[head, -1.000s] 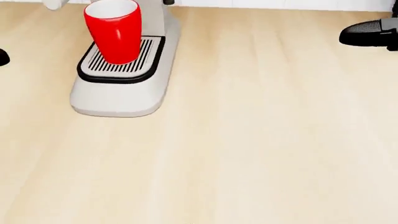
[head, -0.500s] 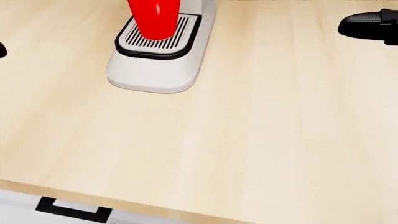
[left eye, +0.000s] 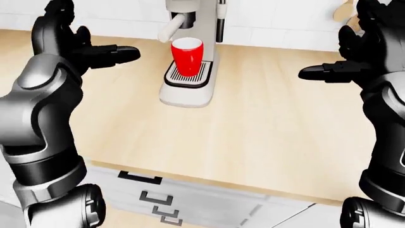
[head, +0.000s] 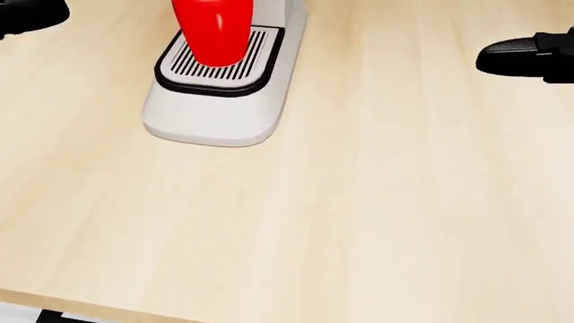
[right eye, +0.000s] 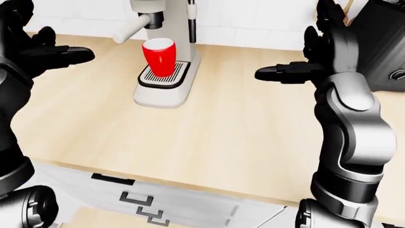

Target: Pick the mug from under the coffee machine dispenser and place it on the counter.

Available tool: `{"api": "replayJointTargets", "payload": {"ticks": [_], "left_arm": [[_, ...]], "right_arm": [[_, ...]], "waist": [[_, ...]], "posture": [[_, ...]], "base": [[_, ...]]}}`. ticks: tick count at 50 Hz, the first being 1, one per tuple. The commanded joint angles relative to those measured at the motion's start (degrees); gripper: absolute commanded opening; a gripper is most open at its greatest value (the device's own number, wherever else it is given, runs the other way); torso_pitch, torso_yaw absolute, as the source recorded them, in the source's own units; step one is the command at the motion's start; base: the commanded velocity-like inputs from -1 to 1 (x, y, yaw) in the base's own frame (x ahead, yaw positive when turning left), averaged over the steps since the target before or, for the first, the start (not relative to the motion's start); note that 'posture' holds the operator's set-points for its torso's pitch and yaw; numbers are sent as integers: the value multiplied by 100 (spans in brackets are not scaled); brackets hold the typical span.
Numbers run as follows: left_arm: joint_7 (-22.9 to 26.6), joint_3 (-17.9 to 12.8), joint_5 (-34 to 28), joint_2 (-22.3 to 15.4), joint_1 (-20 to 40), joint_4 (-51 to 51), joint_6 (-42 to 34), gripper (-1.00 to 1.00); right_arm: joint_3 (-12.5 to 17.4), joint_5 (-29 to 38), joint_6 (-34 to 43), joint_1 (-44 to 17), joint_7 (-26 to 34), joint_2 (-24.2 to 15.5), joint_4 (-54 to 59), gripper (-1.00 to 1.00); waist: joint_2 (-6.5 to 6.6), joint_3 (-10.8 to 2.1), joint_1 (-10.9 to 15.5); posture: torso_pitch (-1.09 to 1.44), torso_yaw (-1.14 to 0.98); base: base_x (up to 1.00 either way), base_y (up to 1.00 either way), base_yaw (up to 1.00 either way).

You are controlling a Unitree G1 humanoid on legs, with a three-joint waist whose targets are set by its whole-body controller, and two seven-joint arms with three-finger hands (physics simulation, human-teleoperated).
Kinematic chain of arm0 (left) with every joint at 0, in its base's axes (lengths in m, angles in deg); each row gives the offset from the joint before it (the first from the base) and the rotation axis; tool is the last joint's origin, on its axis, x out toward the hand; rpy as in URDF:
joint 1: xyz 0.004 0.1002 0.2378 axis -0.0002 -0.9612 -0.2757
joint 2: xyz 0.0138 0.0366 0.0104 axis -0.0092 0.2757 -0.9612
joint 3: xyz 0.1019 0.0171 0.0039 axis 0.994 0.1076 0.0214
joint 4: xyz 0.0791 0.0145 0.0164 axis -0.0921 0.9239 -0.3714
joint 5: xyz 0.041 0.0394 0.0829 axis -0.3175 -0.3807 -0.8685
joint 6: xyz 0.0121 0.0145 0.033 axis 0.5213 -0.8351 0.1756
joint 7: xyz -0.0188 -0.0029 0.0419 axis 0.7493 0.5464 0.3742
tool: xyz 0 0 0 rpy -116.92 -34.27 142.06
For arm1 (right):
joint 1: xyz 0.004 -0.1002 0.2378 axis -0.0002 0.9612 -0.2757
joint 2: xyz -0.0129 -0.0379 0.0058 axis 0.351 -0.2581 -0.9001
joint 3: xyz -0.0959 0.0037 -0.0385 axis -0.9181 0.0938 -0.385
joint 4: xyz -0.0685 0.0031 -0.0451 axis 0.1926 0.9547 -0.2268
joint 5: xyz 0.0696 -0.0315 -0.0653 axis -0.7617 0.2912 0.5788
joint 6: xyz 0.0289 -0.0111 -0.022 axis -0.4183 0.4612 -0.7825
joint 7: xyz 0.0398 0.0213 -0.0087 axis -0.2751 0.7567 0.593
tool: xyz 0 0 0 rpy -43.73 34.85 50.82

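Observation:
A red mug point(left eye: 188, 56) stands upright on the striped drip tray point(left eye: 187, 76) of a pale grey coffee machine point(left eye: 190, 45), under its dispenser, near the top middle of the left-eye view. The head view shows only the mug's lower part point(head: 212, 30). My left hand point(left eye: 89, 47) is raised to the left of the machine, open, fingers pointing toward it, well apart from the mug. My right hand point(right eye: 316, 57) is raised at the right, open and holding nothing.
The light wooden counter point(left eye: 253, 123) spreads to the right of and below the machine. White drawers with black handles point(left eye: 148, 190) sit under its near edge. A dark appliance point(right eye: 386, 42) stands at the right edge of the right-eye view.
The head view has shifted: the machine sits slightly lower and further left, and the counter edge has dropped nearly out of frame. My left hand now shows at its top left.

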Motion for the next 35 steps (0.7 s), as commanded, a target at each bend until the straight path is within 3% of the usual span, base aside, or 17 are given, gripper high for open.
{"api": "replayJointTargets", "payload": {"ticks": [1, 9, 17, 35], "left_arm": [[-62, 53, 11, -22, 246, -115, 236, 100], [-194, 319, -258, 234, 382, 99, 389, 100], [-274, 360, -365, 517, 446, 365, 349, 100], [-443, 500, -342, 1043, -76, 37, 345, 100]], "right_arm": [[89, -4, -130, -172, -19, -97, -151, 100], [78, -29, -141, -161, -23, -96, -145, 100], [74, -42, -87, -200, -19, -113, -172, 100], [83, -93, -21, -236, -13, -147, -207, 100]], "waist": [[-12, -147, -3], [-46, -135, -15], [-60, -126, -7], [-103, -116, 10]], "posture": [[0, 0], [0, 0], [0, 0], [0, 0]], "base": [[0, 0, 0], [0, 0, 0], [0, 0, 0], [0, 0, 0]]}}
